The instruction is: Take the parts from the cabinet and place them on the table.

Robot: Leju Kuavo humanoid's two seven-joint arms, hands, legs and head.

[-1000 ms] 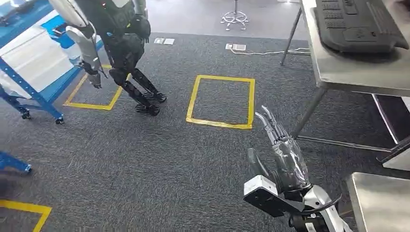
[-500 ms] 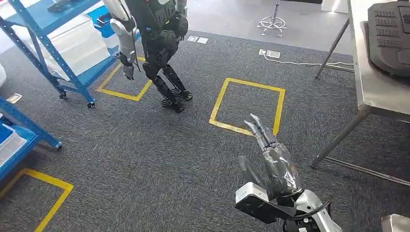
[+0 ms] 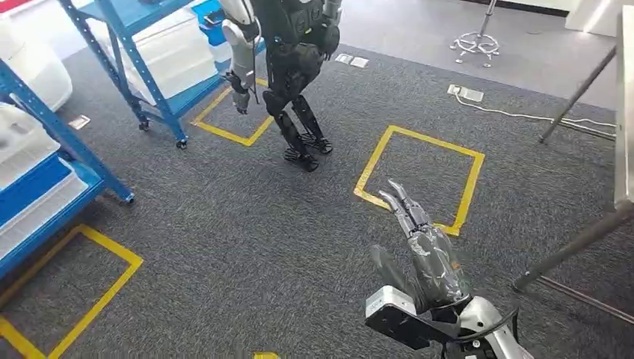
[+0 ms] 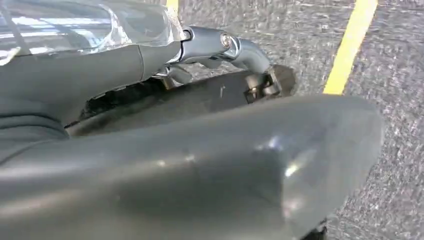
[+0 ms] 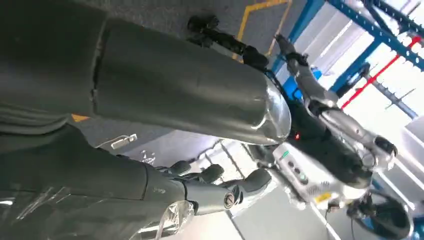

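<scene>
We are finding the task barely begun: right hand [image 3: 428,247] is carrying nothing, fingers extended; left hand [image 4: 200,150] state indeterminable; cabinet [image 3: 45,161] unreached.

Right hand [image 3: 426,250] raised forward, fingers extended, empty; left hand [image 4: 200,165] empty.

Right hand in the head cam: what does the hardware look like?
The right hand has slim dark grey fingers with metallic links, its back wrapped in glossy clear film. A thick grey thumb sits beside it. At the wrist, a silver-white arm shell with a black bracket carries a white-faced box. A black cable loops round the wrist.
</scene>
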